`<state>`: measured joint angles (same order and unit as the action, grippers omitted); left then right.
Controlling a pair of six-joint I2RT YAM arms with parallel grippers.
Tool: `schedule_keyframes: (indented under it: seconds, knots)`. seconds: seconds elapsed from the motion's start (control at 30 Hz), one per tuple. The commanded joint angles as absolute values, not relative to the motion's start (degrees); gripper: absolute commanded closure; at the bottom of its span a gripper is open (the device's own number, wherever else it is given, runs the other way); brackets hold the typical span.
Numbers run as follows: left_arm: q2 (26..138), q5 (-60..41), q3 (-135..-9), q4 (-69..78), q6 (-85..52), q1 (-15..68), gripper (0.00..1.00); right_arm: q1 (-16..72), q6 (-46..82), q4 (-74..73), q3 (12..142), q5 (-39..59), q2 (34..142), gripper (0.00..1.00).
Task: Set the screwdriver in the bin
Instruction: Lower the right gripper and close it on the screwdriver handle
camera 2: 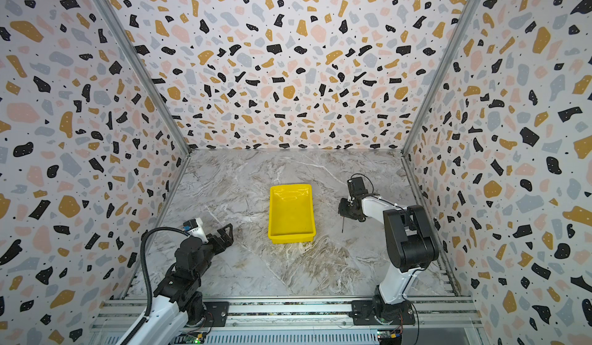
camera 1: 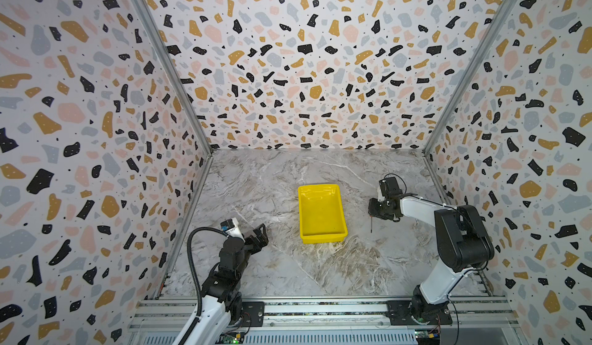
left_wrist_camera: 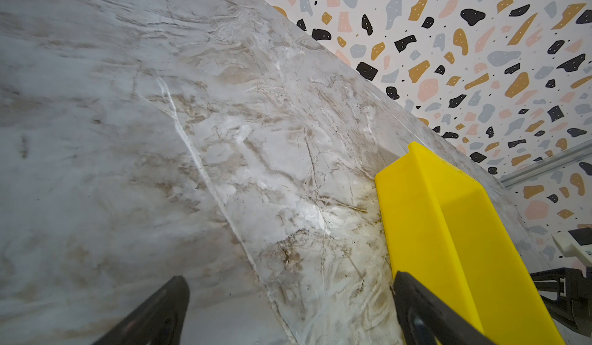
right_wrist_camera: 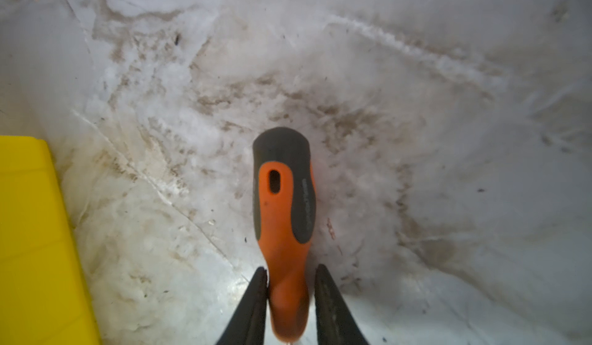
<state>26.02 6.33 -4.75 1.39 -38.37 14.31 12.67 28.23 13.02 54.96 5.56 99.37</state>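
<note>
Bright, even overhead light filled both top views, which stretched toward the edges. Glare streaked the bin [camera 1: 315, 196]. The right wrist view was soft: the table [right_wrist_camera: 416, 103] was blurred, the screwdriver [right_wrist_camera: 282, 205] sharper and barely shadowed.

The screwdriver [right_wrist_camera: 282, 218] handle's embossed lettering is unreadable.

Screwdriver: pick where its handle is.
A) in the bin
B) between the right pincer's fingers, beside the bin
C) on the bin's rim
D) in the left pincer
B: the screwdriver handle sits between the fingers of the right pincer, with the bin apart.
</note>
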Motion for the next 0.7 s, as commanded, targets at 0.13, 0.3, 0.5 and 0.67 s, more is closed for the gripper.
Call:
schedule_keyframes:
  seconds: [0.13, 0.3, 0.5, 0.67]
  knots:
    - [26.4, 6.8, -6.5, 3.6, -38.2, 14.3, 0.00, 13.5, 28.2, 15.4, 54.0, 3.0, 100.1, 0.72]
    - [26.5, 6.6, -6.4, 3.8, -38.1, 14.3, 0.00, 13.6, 27.5, 15.0, 51.9, 0.6, 97.2, 0.72]
    - [26.4, 6.2, -6.4, 3.9, -37.9, 14.3, 0.00, 13.6, 26.8, 16.0, 51.3, -0.9, 93.8, 0.74]
    - [26.4, 5.7, -6.4, 3.9, -37.9, 14.3, 0.00, 13.8, 26.0, 16.7, 51.5, -2.9, 92.3, 0.69]
